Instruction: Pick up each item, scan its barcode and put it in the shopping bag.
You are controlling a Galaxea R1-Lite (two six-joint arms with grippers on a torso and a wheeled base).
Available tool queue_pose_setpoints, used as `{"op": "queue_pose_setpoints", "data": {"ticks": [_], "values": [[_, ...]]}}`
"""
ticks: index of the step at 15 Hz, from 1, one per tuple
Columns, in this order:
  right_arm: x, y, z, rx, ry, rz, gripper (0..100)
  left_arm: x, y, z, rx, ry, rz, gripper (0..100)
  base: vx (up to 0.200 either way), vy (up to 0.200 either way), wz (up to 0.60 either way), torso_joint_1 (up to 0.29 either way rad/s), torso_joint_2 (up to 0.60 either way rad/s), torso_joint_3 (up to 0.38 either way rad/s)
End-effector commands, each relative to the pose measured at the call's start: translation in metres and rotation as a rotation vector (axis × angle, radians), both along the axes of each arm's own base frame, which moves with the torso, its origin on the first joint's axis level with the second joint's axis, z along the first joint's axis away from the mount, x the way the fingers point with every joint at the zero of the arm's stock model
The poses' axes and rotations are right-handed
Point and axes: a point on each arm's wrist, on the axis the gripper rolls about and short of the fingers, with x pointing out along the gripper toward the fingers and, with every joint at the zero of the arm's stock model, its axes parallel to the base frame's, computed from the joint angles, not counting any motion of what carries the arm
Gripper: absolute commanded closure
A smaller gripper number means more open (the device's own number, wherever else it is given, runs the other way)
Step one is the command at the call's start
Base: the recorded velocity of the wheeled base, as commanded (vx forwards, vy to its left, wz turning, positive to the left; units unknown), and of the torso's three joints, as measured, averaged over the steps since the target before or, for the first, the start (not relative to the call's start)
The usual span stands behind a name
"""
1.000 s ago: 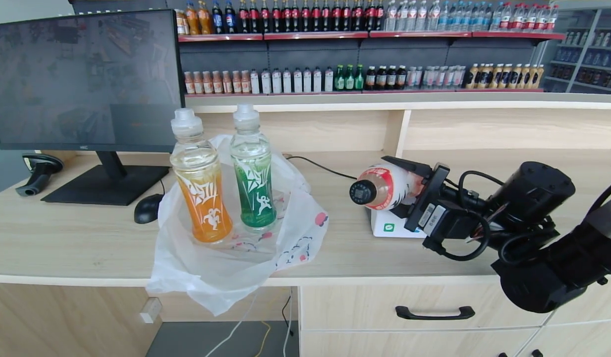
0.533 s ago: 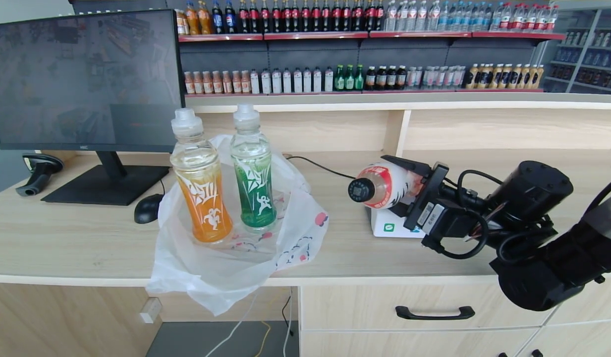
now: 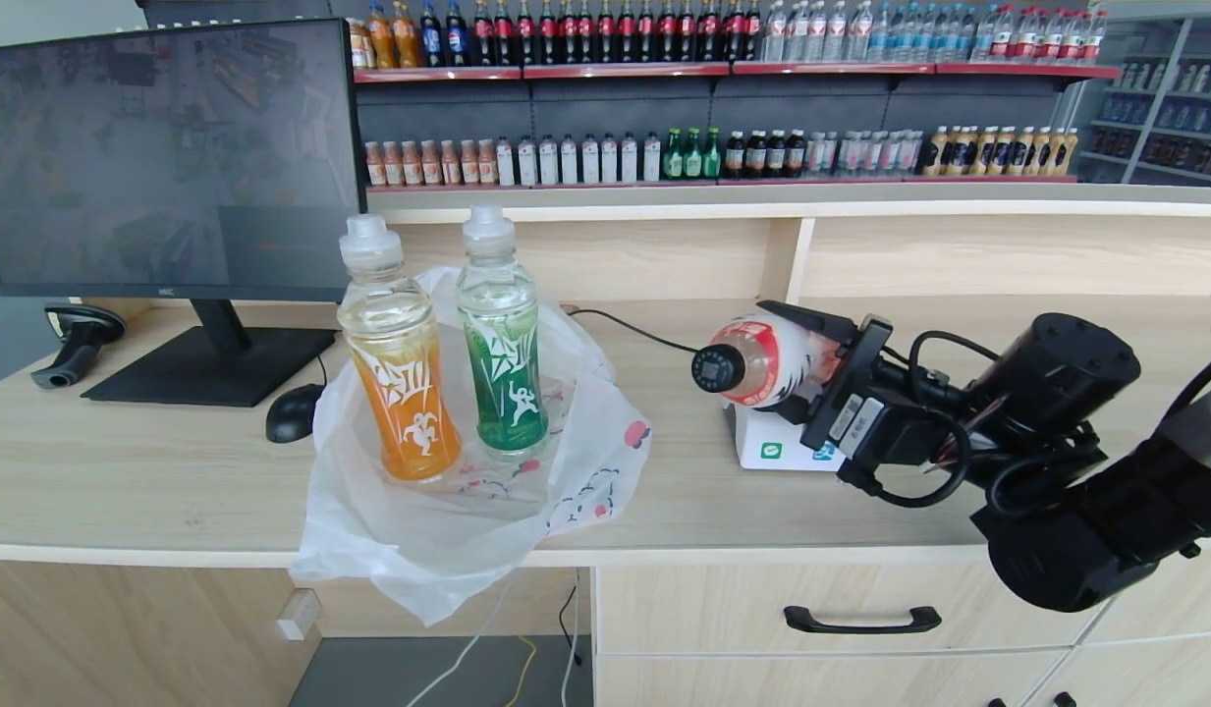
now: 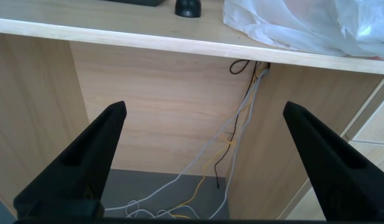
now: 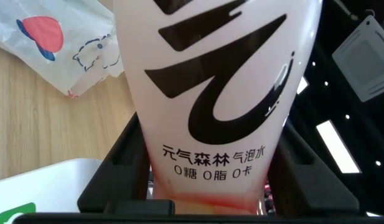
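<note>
My right gripper (image 3: pixel 797 358) is shut on a white and red bottle (image 3: pixel 762 361) with a black cap, held on its side just above the white barcode scanner (image 3: pixel 777 447) on the counter. In the right wrist view the bottle (image 5: pixel 220 93) fills the space between the black fingers (image 5: pixel 123 165), with the scanner's corner (image 5: pixel 30 199) below. The white shopping bag (image 3: pixel 467 491) lies open to the left, with an orange bottle (image 3: pixel 397 368) and a green bottle (image 3: pixel 502 344) standing upright in it. My left gripper (image 4: pixel 204 162) hangs open below the counter edge, facing the cabinet panel.
A monitor (image 3: pixel 168 157) on its stand, a black mouse (image 3: pixel 293 412) and a handheld scanner (image 3: pixel 75 344) sit at the counter's left. A cable (image 3: pixel 630 329) runs behind the bag. Drawers with a black handle (image 3: pixel 860 619) lie below. Loose wires (image 4: pixel 232 155) hang under the counter.
The right gripper has lifted the white and red bottle slightly and shifted it a little over the scanner. The bag and its two bottles have not moved.
</note>
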Motion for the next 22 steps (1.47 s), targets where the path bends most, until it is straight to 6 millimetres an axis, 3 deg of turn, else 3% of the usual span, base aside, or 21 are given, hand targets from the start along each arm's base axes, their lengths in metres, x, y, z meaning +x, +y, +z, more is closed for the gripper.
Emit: {"op": "queue_pose_setpoints", "data": {"ticks": [1, 5, 10, 12, 13, 15, 18, 21, 22], "values": [[-0.005, 0.0, 0.007, 0.006, -0.021, 0.005, 100, 0.0, 0.0, 0.0, 0.0, 0.0, 0.0, 0, 0.0, 0.0, 0.0, 0.0, 0.0, 0.0], [-0.02, 0.0, 0.029, 0.044, -0.051, 0.027, 100, 0.0, 0.0, 0.0, 0.0, 0.0, 0.0, 0, 0.0, 0.0, 0.0, 0.0, 0.0, 0.0], [-0.069, 0.031, 0.069, 0.25, 0.008, 0.074, 100, 0.0, 0.0, 0.0, 0.001, 0.0, 0.0, 0, 0.0, 0.0, 0.0, 0.0, 0.0, 0.0], [-0.086, 0.047, 0.065, 0.319, 0.106, 0.084, 100, 0.0, 0.0, 0.0, 0.001, 0.0, 0.0, 0, 0.0, 0.0, 0.0, 0.0, 0.0, 0.0], [-0.111, 0.059, 0.064, 0.422, 0.225, 0.077, 100, 0.0, 0.0, 0.0, 0.001, 0.0, 0.0, 0, 0.0, 0.0, 0.0, 0.0, 0.0, 0.0], [-0.133, 0.065, 0.074, 0.609, 0.359, 0.063, 100, 0.0, 0.0, 0.0, 0.001, 0.0, 0.0, 0, 0.0, 0.0, 0.0, 0.0, 0.0, 0.0], [-0.142, 0.068, 0.072, 0.787, 0.58, 0.136, 100, 0.0, 0.0, 0.0, 0.001, 0.0, 0.0, 0, 0.0, 0.0, 0.0, 0.0, 0.0, 0.0], [-0.135, 0.057, 0.056, 0.985, 0.756, 0.045, 100, 0.0, 0.0, 0.0, 0.003, 0.0, 0.0, 0, 0.0, 0.0, 0.0, 0.0, 0.0, 0.0], [-0.137, 0.055, 0.042, 1.024, 0.842, 0.01, 100, 0.0, 0.0, 0.0, 0.003, 0.0, 0.0, 0, 0.0, 0.0, 0.0, 0.0, 0.0, 0.0]]}}
